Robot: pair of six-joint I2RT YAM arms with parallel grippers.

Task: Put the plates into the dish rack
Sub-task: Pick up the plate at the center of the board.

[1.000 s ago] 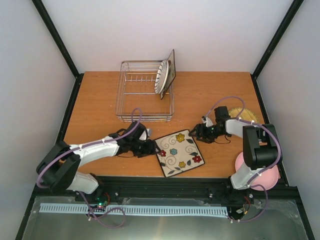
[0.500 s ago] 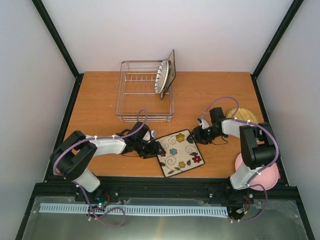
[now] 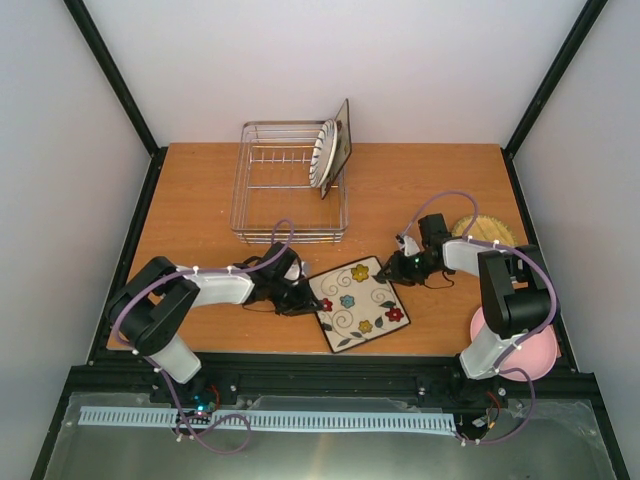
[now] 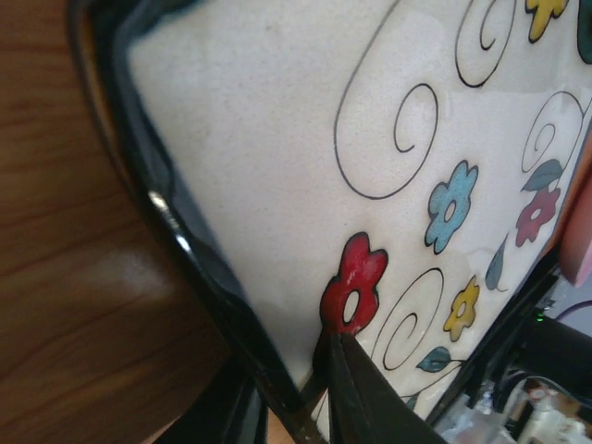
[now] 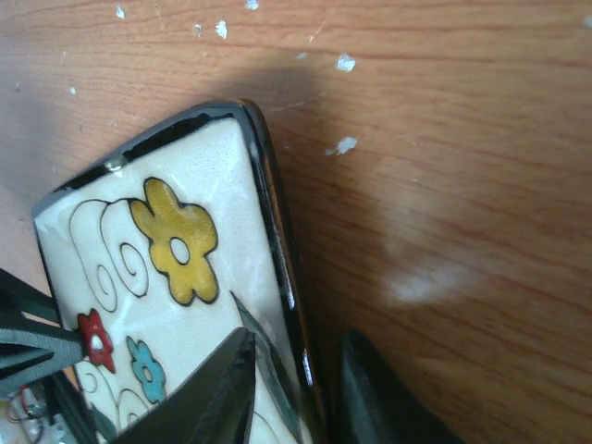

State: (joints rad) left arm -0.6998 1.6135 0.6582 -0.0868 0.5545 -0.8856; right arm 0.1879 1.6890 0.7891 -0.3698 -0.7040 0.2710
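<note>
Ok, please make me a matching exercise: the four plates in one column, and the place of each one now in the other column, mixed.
1. square white floral plate with dark rim
2. black-and-white striped plate
3. round tan woven-patterned plate
4. round plain pink plate

A. upright in the silver wire dish rack
B. near right corner, partly under the right arm
C. middle front of the wooden table
D. right side, farther back, partly behind the right arm

Pairs: 1-C, 2-A, 3-D, 4-B
</note>
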